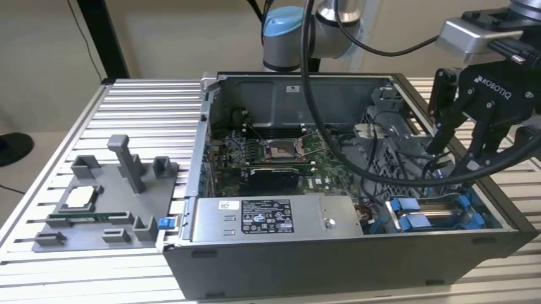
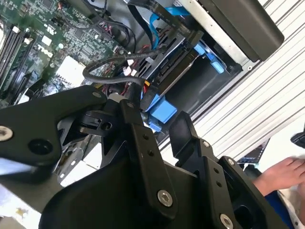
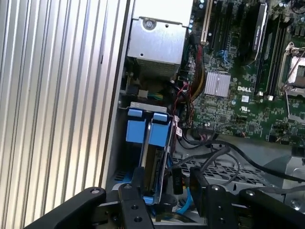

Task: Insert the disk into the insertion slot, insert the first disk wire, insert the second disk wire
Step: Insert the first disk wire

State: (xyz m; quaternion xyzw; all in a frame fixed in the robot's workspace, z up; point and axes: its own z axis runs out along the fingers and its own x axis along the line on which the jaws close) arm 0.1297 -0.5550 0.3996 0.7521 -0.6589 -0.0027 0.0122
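End effector (image 1: 448,163) pointing down — fingers (image 1: 441,123) apart.

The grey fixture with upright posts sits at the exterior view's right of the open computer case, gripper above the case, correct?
No. In the exterior view the grey fixture sits to that view's left of the open computer case, not its right. The gripper does hang above the case.

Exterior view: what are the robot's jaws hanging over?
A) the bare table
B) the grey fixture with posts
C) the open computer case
C: the jaws hang above the case, at its end on the exterior view's right near the blue tabs, while the fixture sits off to the exterior view's left.
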